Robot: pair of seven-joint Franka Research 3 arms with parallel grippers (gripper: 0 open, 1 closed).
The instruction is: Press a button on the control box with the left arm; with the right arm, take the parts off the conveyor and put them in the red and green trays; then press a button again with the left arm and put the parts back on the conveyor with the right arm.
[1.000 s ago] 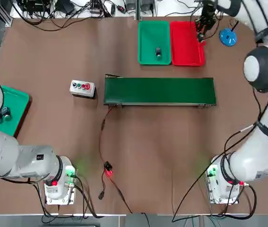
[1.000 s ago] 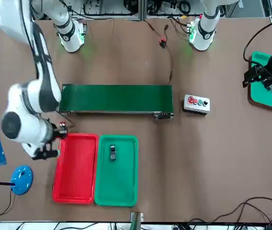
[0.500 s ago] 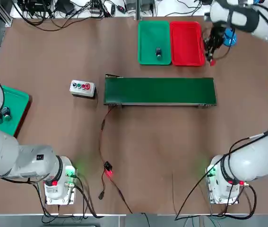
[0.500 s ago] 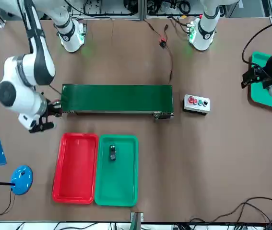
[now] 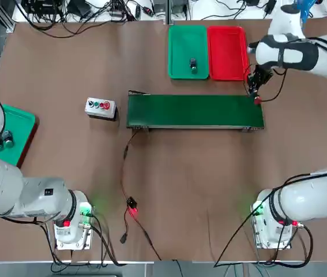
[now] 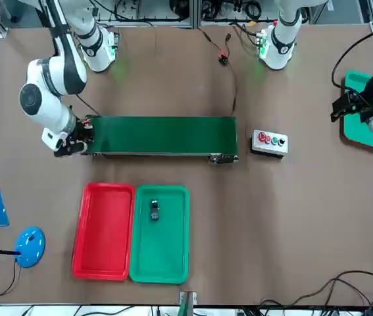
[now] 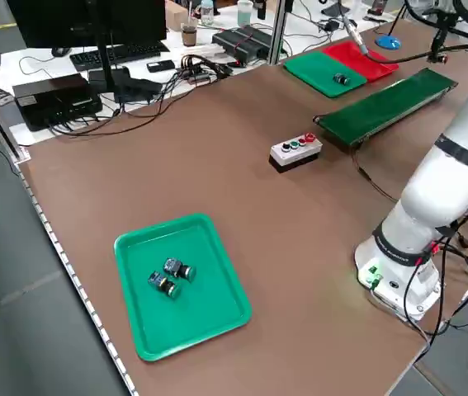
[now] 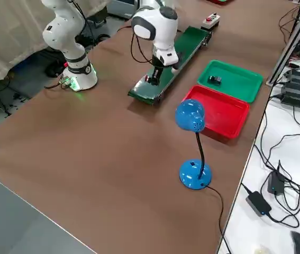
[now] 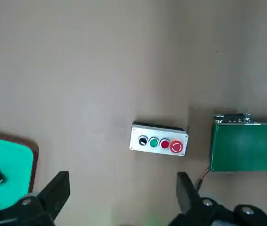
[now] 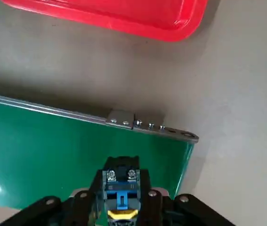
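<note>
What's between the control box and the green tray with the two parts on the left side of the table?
Nothing: in the top view, only bare brown table lies between the control box and that green tray. The left side view shows the same.

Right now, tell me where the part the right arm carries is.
The part is clamped in the right gripper, over the conveyor's right end in the top view, beside the red tray.

The right gripper (image 5: 255, 92), clamped on a small black part with a blue and yellow face (image 10: 120, 194), has swung back from beside the red plastic tray (image 5: 227, 52) to the end of the long green conveyor belt (image 5: 195, 111).
</note>
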